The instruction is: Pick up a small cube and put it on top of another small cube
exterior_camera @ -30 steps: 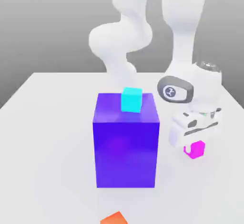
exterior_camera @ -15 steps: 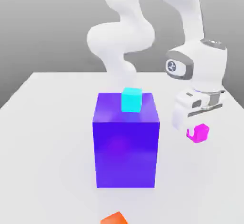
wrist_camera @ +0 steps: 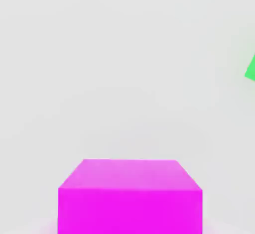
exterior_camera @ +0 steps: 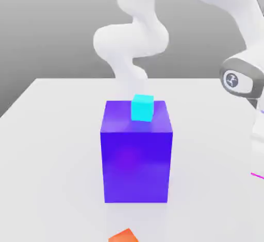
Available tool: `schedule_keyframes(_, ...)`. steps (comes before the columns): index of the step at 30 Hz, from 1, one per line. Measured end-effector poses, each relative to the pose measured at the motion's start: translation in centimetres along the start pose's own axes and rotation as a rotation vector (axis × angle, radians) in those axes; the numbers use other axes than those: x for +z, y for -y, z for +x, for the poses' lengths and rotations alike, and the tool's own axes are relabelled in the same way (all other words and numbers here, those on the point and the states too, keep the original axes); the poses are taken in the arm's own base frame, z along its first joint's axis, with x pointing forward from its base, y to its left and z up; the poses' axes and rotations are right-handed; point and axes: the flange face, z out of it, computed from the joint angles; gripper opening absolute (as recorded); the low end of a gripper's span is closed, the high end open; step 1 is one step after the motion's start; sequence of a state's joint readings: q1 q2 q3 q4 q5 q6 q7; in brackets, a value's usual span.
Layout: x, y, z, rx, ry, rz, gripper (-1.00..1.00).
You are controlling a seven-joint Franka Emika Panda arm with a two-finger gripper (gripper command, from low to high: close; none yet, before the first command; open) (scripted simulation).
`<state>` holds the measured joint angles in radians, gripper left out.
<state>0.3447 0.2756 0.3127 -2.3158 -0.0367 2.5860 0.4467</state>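
Hand view had my gripper clamped shut on the magenta cube (wrist_camera: 129,195), which hung above the white table (wrist_camera: 99,68), a green object (wrist_camera: 251,68) off at the frame edge. Exterior view had the cyan cube (exterior_camera: 142,107) resting atop the purple-blue block (exterior_camera: 136,156), an orange cube (exterior_camera: 124,236) in front.

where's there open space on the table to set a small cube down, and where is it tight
Bare white table stretches from the tall purple-blue block to the exterior view's left edge, and behind the block up to the robot's base. On the block's top, the small cyan cube takes the back middle. Near the front edge, the orange cube crowds things.
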Motion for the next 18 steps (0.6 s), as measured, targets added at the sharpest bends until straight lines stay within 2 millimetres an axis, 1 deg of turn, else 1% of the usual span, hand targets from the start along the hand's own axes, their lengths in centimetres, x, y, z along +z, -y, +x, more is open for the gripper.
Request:
schedule_keyframes(4,-0.7,-0.8,4.6,-0.123,-0.004,-0.015,-1.00)
schedule_keyframes(9,-1.7,-2.4,10.2,-0.276,-0.007,-0.051,-1.00)
schedule_keyframes(10,-1.1,-2.7,10.8,-0.294,-0.007,-0.056,-1.00)
schedule_keyframes(12,1.7,-3.1,11.4,-0.308,-0.007,-0.060,-1.00)
schedule_keyframes(13,3.4,-3.2,11.5,-0.310,-0.008,-0.061,1.00)
schedule_keyframes(18,3.4,-3.2,11.5,-0.310,-0.008,-0.061,1.00)
